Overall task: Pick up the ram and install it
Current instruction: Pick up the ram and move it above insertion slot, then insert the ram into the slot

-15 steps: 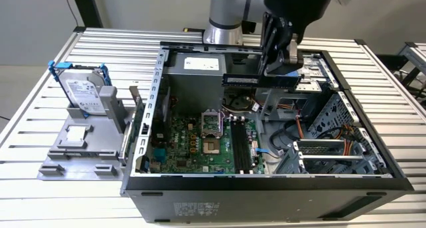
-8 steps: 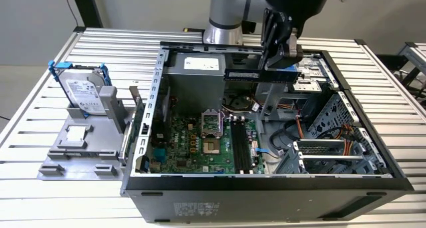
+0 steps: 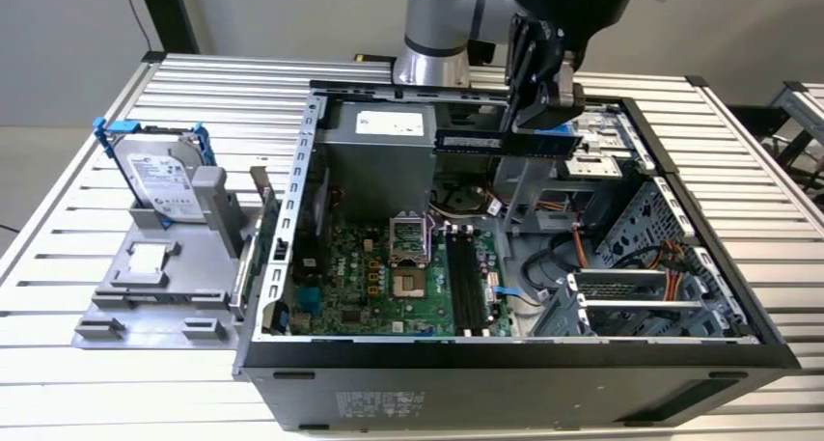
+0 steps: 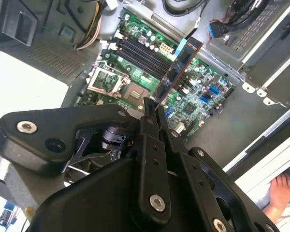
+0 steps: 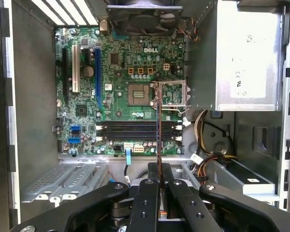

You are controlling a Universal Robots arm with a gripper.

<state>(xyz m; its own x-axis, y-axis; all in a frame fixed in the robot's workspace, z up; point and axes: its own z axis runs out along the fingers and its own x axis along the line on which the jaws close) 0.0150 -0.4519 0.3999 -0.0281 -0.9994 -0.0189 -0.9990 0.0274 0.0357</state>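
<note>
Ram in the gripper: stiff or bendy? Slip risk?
Likely stiff: the ram juts straight from the gripper, no sag. Probably light, being thin and flat. Held near its middle, it might pivot if bumped.

The arm (image 3: 431, 38) is a silver-grey tube with a blue ring at its upper end. The gripper (image 3: 537, 124) is matte black. In both wrist views it shows broad, rounded link plates and two slim, flat fingers (image 4: 147, 130), joined at pivots by bright silver screw heads (image 4: 157, 203).
</note>
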